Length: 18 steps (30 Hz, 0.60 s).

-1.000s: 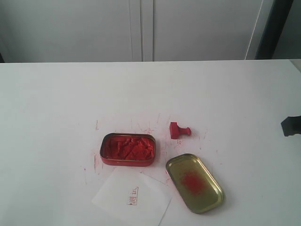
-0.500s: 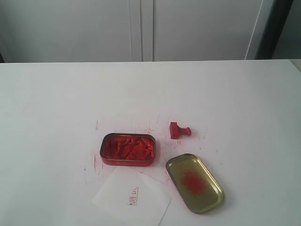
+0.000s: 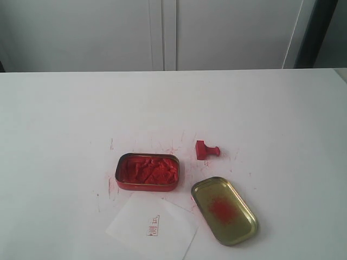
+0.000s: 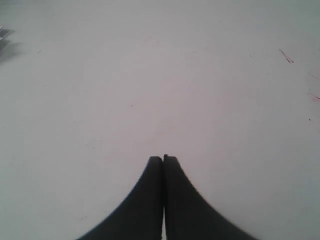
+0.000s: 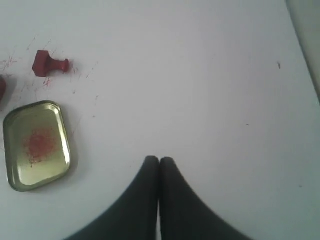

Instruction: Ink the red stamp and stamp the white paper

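Observation:
The red stamp [image 3: 206,150] lies on its side on the table, to the right of the open ink tin [image 3: 147,171] and behind the gold lid [image 3: 224,210]; the right wrist view also shows the stamp [image 5: 49,64]. The white paper [image 3: 152,226] lies near the table's front edge and carries a small red imprint. Neither arm appears in the exterior view. My left gripper [image 4: 163,158] is shut over bare table with nothing in it. My right gripper [image 5: 159,159] is shut too, empty, well apart from the stamp and the gold lid [image 5: 36,145].
Red scratch marks speckle the white tabletop [image 3: 260,119] around the tin and stamp. White cabinet doors [image 3: 162,32] stand behind the table. A dark post [image 3: 317,32] rises at the back right.
The dark tip of the right arm at the right edge of the exterior view one second ago has left the frame. The stamp, tin, lid and paper have not moved.

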Available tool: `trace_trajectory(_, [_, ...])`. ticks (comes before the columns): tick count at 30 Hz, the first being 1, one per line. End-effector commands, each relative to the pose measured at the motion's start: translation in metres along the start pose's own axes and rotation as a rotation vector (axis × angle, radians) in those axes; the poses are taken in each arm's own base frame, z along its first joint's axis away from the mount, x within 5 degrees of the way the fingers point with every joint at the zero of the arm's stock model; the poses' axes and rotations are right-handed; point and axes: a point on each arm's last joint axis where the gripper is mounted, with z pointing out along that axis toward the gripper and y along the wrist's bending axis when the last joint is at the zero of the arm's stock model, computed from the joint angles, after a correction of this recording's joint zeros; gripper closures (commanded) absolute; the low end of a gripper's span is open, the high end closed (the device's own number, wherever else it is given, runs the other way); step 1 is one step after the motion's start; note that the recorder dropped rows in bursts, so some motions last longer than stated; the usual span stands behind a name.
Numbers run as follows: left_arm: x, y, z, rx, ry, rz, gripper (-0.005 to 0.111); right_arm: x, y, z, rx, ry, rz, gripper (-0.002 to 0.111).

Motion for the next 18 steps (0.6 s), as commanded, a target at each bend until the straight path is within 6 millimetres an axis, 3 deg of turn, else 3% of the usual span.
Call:
trace_trajectory(1, [0.001, 0.0, 0.0, -0.001, 0.002, -0.004, 0.107, 0.011, -0.002, -0.003, 0.025, -0.104, -0.023, 0.108])
trace_trajectory(18, [0.001, 0.0, 0.0, -0.001, 0.002, -0.004, 0.107, 0.019, -0.003, 0.033, 0.028, -0.414, -0.025, 0.108])
